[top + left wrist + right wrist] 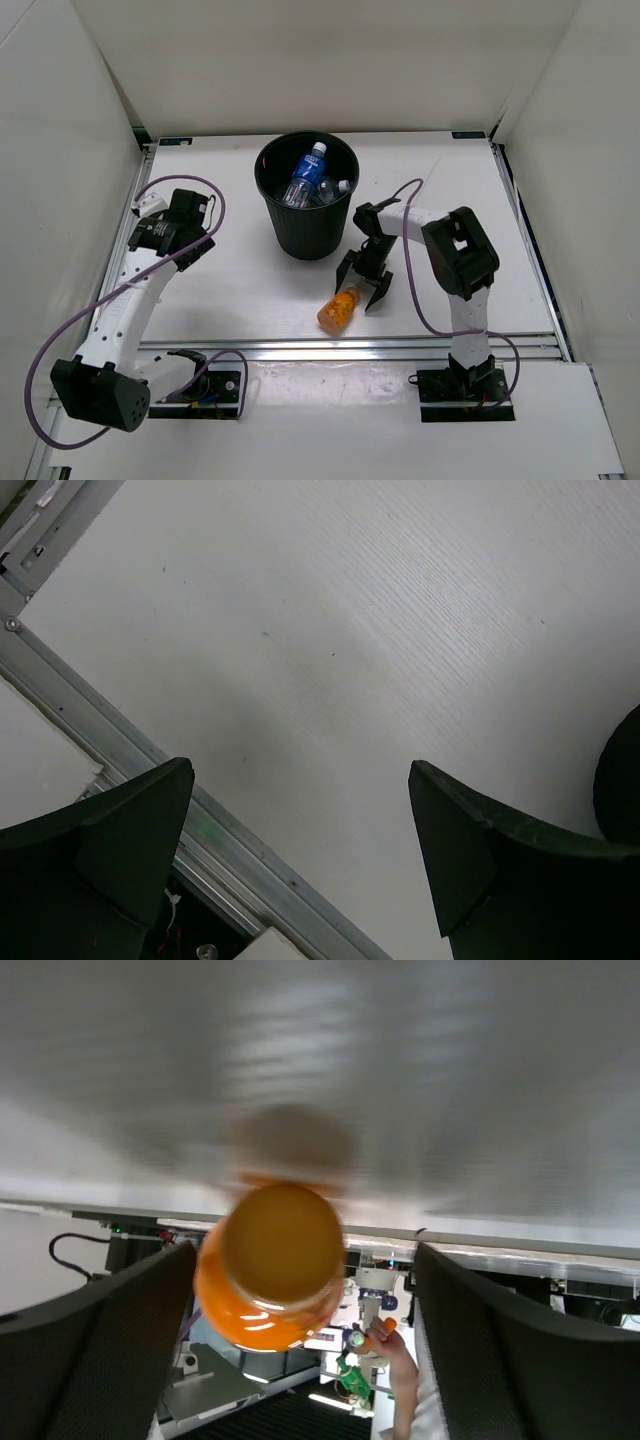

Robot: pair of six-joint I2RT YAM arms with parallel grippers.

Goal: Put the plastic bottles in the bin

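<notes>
I see my right pincer [361, 291] spread wide over the stubby orange bottle [338, 311], which lies on the counter [230, 290] near the middle of its near edge, between the fingers but not gripped. The bin [310, 238] stands mid-counter toward the far edge, holding the blue-labelled bottle [306, 174] and clear ones. My left pincer [300, 770] gapes wide near the left edge.

The black bin [308, 232] holds a blue-labelled bottle [305, 176] (others beside it), while the stubby orange bottle [338, 310] lies nearby.
</notes>
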